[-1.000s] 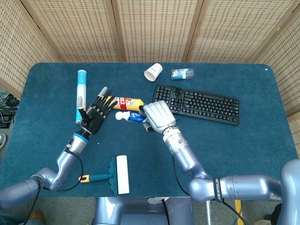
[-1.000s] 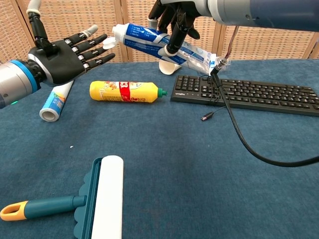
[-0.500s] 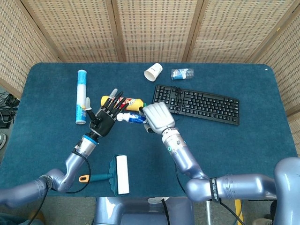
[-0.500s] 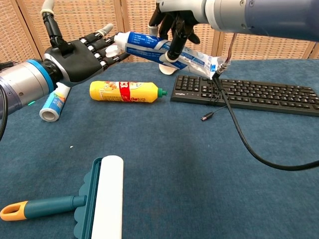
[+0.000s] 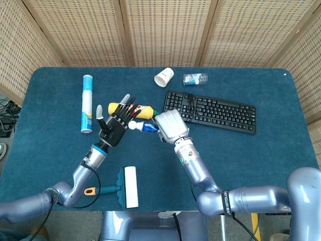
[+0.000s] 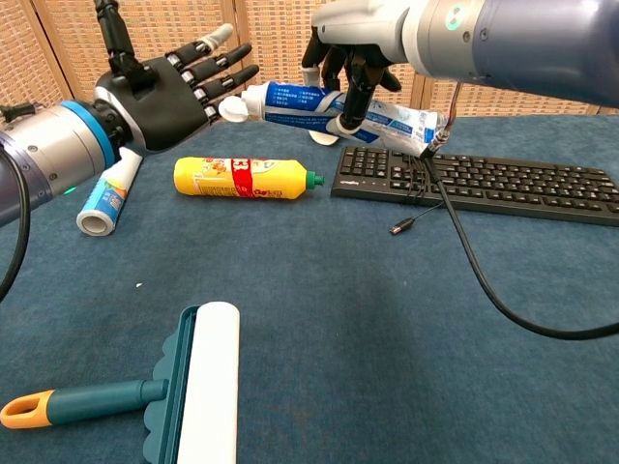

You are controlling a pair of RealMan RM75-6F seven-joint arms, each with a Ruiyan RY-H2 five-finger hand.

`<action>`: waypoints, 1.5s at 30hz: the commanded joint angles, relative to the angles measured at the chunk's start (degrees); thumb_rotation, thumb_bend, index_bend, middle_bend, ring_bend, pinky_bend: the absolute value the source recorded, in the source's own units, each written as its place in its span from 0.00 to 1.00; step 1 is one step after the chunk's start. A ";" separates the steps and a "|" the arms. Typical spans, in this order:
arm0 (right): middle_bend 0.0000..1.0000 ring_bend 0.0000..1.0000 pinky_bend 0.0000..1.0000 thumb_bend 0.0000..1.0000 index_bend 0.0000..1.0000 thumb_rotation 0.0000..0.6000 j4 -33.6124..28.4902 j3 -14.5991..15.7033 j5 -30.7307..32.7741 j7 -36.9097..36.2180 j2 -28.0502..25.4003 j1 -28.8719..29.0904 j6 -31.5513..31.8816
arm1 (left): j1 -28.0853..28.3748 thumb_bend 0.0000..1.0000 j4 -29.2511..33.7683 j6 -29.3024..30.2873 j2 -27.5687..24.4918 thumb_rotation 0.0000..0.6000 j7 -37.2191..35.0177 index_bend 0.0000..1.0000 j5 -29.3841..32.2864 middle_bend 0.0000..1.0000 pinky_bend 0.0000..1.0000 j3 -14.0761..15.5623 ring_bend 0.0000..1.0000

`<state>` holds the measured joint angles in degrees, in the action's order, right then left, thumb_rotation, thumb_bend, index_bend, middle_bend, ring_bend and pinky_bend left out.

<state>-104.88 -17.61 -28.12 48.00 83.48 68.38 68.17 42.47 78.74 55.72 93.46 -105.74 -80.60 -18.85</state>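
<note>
My right hand (image 5: 171,126) (image 6: 356,41) grips a blue and white toothpaste tube (image 6: 329,104) (image 5: 146,127) above the table, cap end pointing left. My left hand (image 5: 115,126) (image 6: 170,85) is open, palm up with fingers spread, and its fingertips (image 6: 228,74) sit just beside the tube's white cap. A yellow bottle (image 6: 247,179) (image 5: 140,110) with a red label and green tip lies on the blue cloth below both hands.
A black keyboard (image 5: 211,111) with a loose cable (image 6: 455,251) lies to the right. A white and blue tube (image 5: 87,103) lies at the left, a teal lint roller (image 6: 184,396) near the front edge. A paper cup (image 5: 164,77) and a small crumpled bottle (image 5: 195,79) rest at the back.
My left hand has moved right and up toward the toothpaste cap. The right hand has tilted the tube nearer to level and shifted slightly right.
</note>
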 commanded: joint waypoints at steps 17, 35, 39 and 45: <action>0.73 0.64 0.80 0.67 0.73 1.00 -1.51 0.18 -0.76 4.56 2.05 1.75 4.23 | 3.02 0.00 4.83 -0.89 2.46 0.19 32.01 0.00 10.15 0.00 0.00 -3.98 0.00; 0.73 0.64 0.80 0.67 0.73 1.00 -1.55 -0.78 -0.53 6.40 3.09 2.85 5.29 | 4.83 0.00 7.84 -2.23 4.99 0.20 45.79 0.00 17.56 0.00 0.00 -7.54 0.00; 0.73 0.64 0.80 0.67 0.72 1.00 -1.81 -0.94 -0.64 6.68 3.23 3.04 5.52 | 5.40 0.00 8.30 -3.21 5.02 0.20 48.79 0.00 19.60 0.00 0.00 -8.08 0.00; 0.73 0.64 0.80 0.67 0.73 1.00 -2.22 -1.04 -0.96 7.21 3.64 3.39 5.89 | 5.78 0.00 9.11 -3.69 5.46 0.21 51.63 0.00 22.07 0.00 0.00 -9.33 0.00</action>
<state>-107.09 -18.64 -29.08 55.20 87.11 71.76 74.05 48.18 87.66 52.13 98.79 -54.36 -58.78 -27.97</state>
